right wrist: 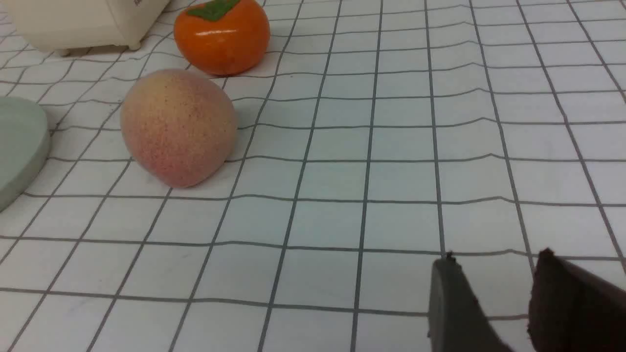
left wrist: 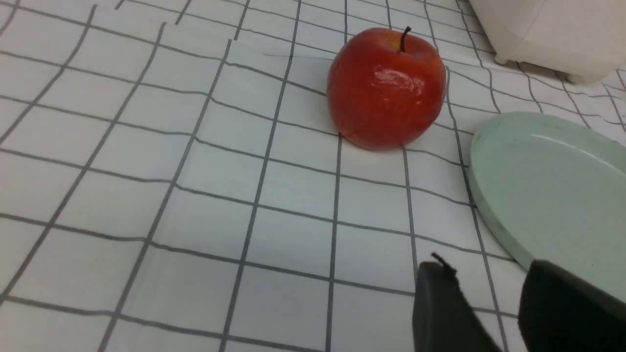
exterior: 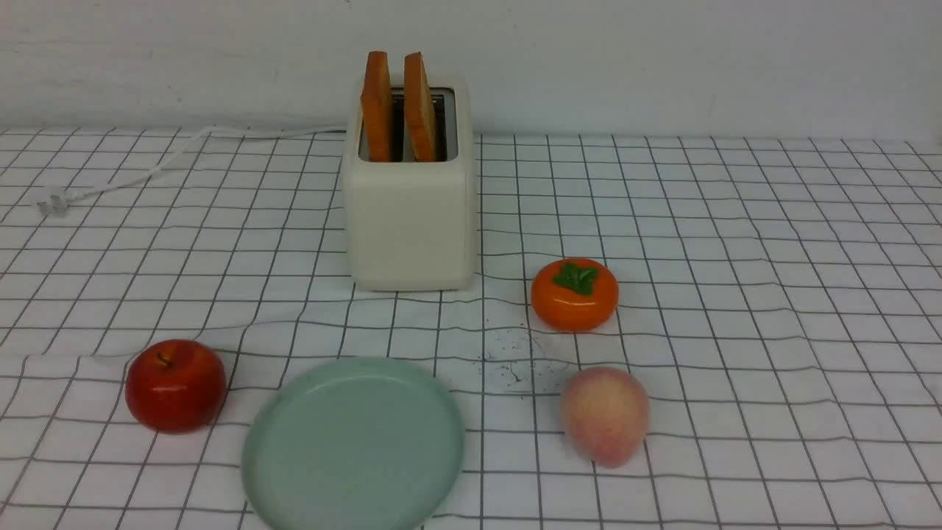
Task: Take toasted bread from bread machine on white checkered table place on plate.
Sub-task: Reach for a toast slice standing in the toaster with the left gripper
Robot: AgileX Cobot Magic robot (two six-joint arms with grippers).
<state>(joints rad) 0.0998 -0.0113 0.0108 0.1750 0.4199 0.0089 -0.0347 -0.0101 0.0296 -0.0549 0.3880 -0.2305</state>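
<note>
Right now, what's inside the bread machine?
Two slices of toasted bread stand upright, one in each slot of the bread machine, their upper parts sticking out. Their lower parts are hidden by the machine's walls.

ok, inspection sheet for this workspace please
Surface: white checkered table, cloth wrinkled, dark specks near the middle.
Job's things: toasted bread, two slices upright in bread machine; plate in front, bare.
Clutter: apple left of plate; persimmon, peach right.
Grippers: left gripper, right gripper open, holding nothing.
Cables: white cord, plug loose on cloth.
Surroundings: plain white wall.
</note>
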